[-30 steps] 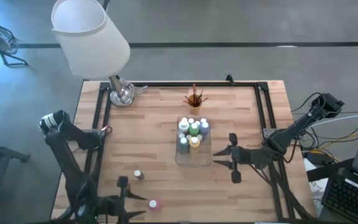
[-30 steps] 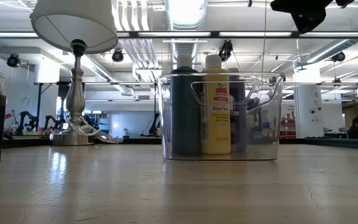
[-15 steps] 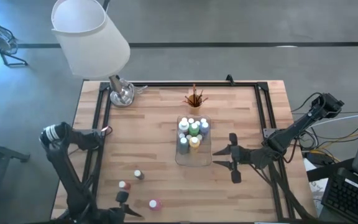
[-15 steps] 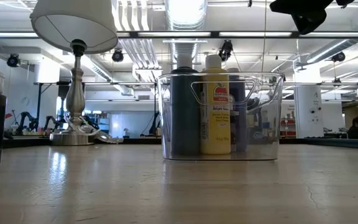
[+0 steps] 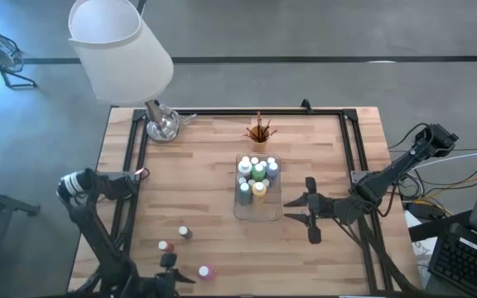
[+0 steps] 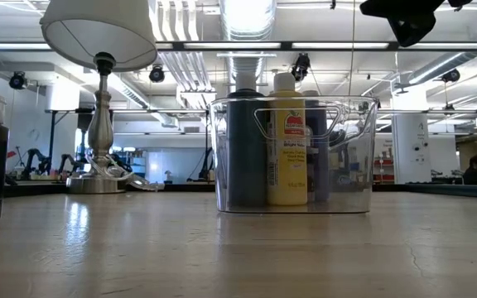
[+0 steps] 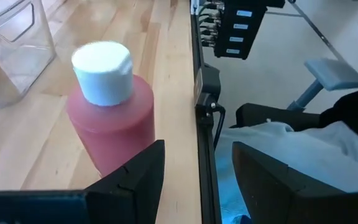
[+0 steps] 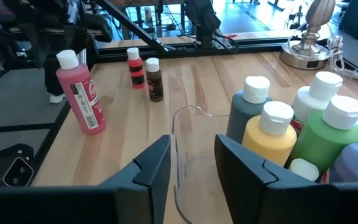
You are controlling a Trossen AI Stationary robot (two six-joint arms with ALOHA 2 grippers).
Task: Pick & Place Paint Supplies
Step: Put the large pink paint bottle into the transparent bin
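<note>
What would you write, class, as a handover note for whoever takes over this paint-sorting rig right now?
Left hand: open, empty, at the table near edge, beside the pink bottle.
Right hand: open, empty, at the clear tray right side.
Done: several bottles stand in the tray; brushes stand in the orange cup.
Left: pink bottle, red bottle and brown bottle stand outside it.

Two dark, jointed robot arms: the left arm [image 5: 89, 217] carries a pale cylindrical joint; the right arm [image 5: 392, 175] trails thin cables.
</note>
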